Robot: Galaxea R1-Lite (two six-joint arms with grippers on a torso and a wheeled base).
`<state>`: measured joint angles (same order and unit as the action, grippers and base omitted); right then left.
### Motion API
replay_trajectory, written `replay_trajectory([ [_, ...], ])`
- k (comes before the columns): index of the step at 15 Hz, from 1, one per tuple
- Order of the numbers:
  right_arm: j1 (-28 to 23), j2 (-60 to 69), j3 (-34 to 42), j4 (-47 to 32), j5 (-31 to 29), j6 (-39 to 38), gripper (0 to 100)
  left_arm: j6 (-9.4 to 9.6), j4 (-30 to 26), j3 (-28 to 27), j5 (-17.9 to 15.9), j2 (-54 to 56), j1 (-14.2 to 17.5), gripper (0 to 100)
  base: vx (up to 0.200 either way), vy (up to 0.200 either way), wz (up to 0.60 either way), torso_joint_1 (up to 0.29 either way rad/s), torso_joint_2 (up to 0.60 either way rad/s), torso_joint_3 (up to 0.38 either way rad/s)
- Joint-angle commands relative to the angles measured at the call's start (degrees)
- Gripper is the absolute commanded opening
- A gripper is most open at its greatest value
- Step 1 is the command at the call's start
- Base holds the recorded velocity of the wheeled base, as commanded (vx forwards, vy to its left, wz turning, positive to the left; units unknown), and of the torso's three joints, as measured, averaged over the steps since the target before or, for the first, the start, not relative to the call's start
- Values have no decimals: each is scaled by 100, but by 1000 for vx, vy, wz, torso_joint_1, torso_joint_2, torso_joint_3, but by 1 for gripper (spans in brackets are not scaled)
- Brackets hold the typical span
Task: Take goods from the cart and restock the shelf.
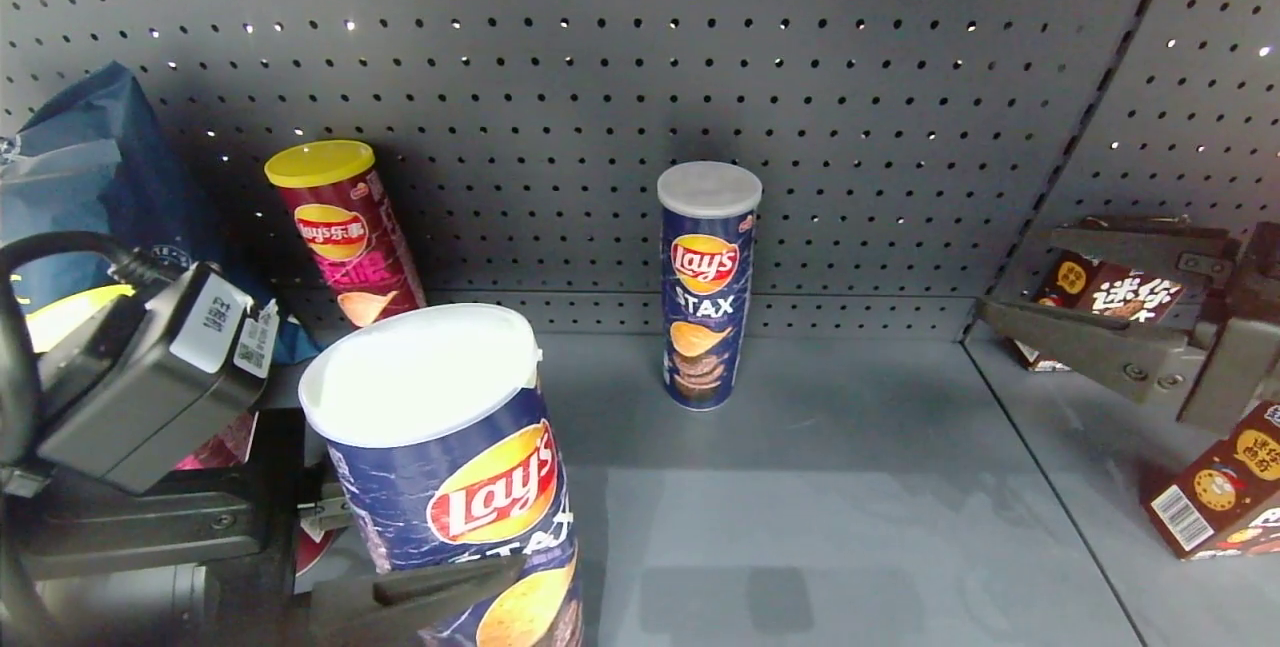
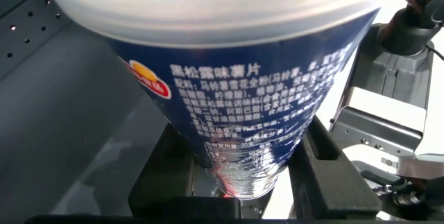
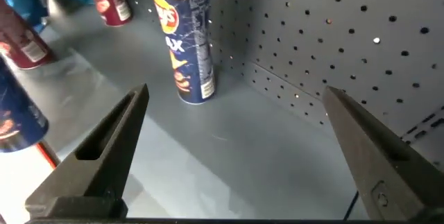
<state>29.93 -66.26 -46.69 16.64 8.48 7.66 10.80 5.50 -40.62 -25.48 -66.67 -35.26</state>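
Left gripper (image 1: 365,557) at 7 o'clock, fingers closed on the lower body of a blue chip can (image 1: 450,447) with a white lid, a red-and-yellow round logo in front and small white print behind. Right gripper (image 1: 1020,277) at 3 o'clock, spread wide, holding nothing. On the shelf (image 1: 850,487): a matching blue can (image 1: 705,297) upright near centre, a red can (image 1: 345,237) with a yellow lid at 10 o'clock, and brown boxes (image 1: 1215,487) at 4 o'clock.

My rig: dark grey metal.
Right gripper (image 1: 1025,277) at 3 o'clock has wedge fingers (image 1: 1080,347) with round screws (image 1: 1133,371); black cable (image 1: 60,245) and white-stickered grey box (image 1: 150,382) at 9 o'clock.
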Motion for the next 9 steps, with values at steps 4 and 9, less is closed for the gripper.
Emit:
replay_trajectory([
  [4, 470, -204, -60, 15, -655, -212, 100, 1, 4, -16, -1, -4, 36, 0, 0, 0, 0, 0, 0, 0],
  [9, 839, -406, -103, 6, -620, -590, 100, 1, 4, -34, -1, -21, 45, 0, 0, 0, 0, 0, 0, 0],
])
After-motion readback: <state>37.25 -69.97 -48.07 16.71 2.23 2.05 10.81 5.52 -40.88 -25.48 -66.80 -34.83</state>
